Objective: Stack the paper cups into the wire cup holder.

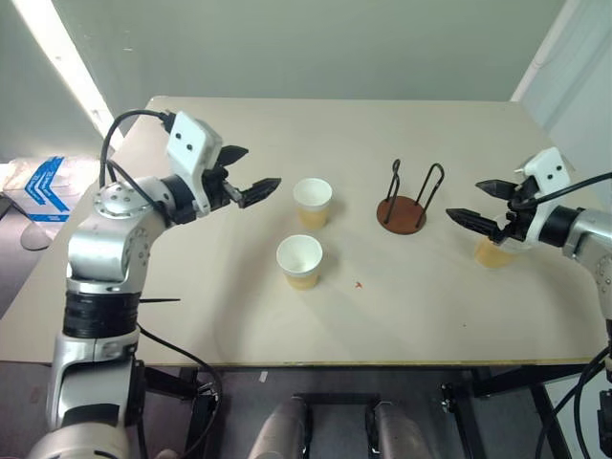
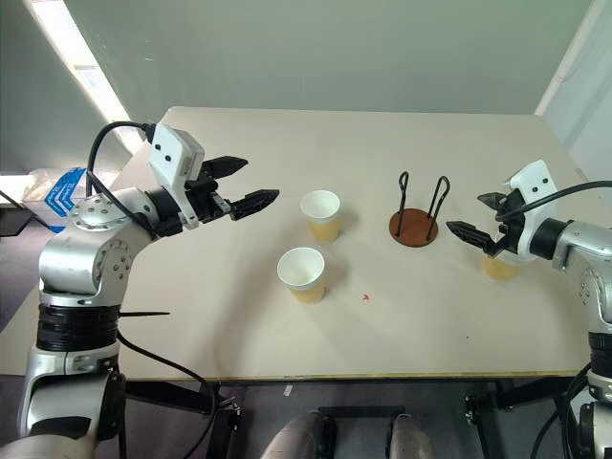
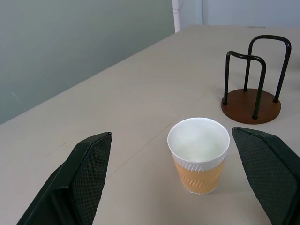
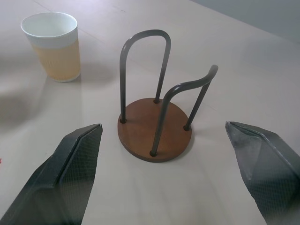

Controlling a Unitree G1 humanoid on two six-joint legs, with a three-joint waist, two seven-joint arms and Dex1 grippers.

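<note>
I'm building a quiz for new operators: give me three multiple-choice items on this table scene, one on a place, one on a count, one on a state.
1. Where is the wire cup holder?
A. between the far cup and the right gripper
B. at the table's near edge
C. under the left gripper

2. How many paper cups stand on the table?
A. one
B. three
C. five

3. What does the holder contain?
A. two cups
B. one cup
C. nothing

Answers: 1 A, it stands between them; 2 B, the far cup, the near cup and the right-side cup; 3 C, its loops stand empty.

Lab: bare test table [image 1: 191, 316], plain grey wall [image 1: 316, 48]
</note>
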